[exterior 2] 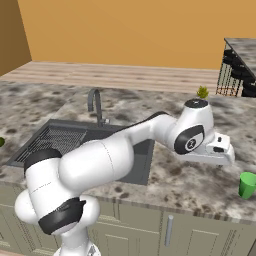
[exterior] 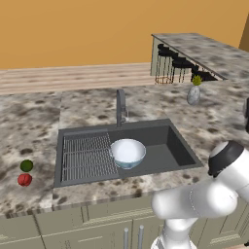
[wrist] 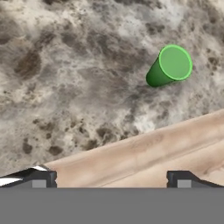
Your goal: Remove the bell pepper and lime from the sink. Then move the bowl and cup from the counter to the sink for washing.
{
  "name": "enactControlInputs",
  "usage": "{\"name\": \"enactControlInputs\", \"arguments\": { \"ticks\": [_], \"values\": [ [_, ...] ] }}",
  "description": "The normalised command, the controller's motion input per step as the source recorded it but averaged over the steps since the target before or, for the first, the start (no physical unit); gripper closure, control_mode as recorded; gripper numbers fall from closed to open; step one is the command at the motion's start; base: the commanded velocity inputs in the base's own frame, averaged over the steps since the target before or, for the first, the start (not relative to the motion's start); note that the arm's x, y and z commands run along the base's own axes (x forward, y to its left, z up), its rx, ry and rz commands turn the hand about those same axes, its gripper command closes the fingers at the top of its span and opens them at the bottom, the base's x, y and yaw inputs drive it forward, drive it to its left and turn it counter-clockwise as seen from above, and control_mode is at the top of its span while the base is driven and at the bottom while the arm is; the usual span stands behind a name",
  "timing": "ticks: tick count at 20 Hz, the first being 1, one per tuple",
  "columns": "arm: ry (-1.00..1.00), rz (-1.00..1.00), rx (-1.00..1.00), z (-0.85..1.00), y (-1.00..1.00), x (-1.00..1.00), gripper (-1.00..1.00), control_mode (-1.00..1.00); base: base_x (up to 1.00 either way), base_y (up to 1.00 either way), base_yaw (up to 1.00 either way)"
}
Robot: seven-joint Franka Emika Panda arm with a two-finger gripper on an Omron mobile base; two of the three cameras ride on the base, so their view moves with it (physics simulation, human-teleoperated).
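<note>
Left base view, left to right. Far left on the speckled grey-and-brown stone desk [exterior: 29, 126]: small dark green round lime [exterior: 26, 165], and just near-side of it the small glossy red bell pepper [exterior: 24, 180], the two close together, well apart from the basin's left rim. Both sit out on the stone.

Centre: dark grey rectangular recessed sink [exterior: 177, 146]. Ribbed wire rack [exterior: 87, 155] lies in its left half. Wide round bowl, white inside and pale blue outside [exterior: 128, 152], sits upright in the basin, against the rack's right edge. Dark faucet [exterior: 120, 108] stands behind the far rim, roughly in line with the bowl.

Right of the sink, far side: grey vase with a yellow-green plant [exterior: 194, 91] on the stone. Beyond it, a raised stone bar [exterior: 209, 51] with dark stools [exterior: 175, 65] tucked under. White arm crosses the near right corner.

Right base view: the arm reaches rightward over the stone past the sink's right rim. Small bright green cup [exterior 2: 246, 184] stands upright on the desk at the far right, near the front edge, below and right of the hand; nothing lies between them.

Hand view: gripper [wrist: 111, 179] looks down with fingertips [wrist: 41, 178] spread wide and empty. Cup seen from above, upper right, on bare stone, clear of both tips. Pale wood floor [wrist: 144, 157] shows past the desk's edge.
</note>
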Motion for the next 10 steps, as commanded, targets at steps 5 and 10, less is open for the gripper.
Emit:
{"name": "enactControlInputs", "arguments": {
  "ticks": [5,10],
  "values": [
    [-0.07,0.02,0.03,-0.09,-0.18,0.0,-1.0,-1.0,0.0,0.0,0.0],
    [-0.08,0.07,0.0,-0.09,-0.2,0.0,-1.0,-1.0,0.0,0.0,0.0]
  ]
}}
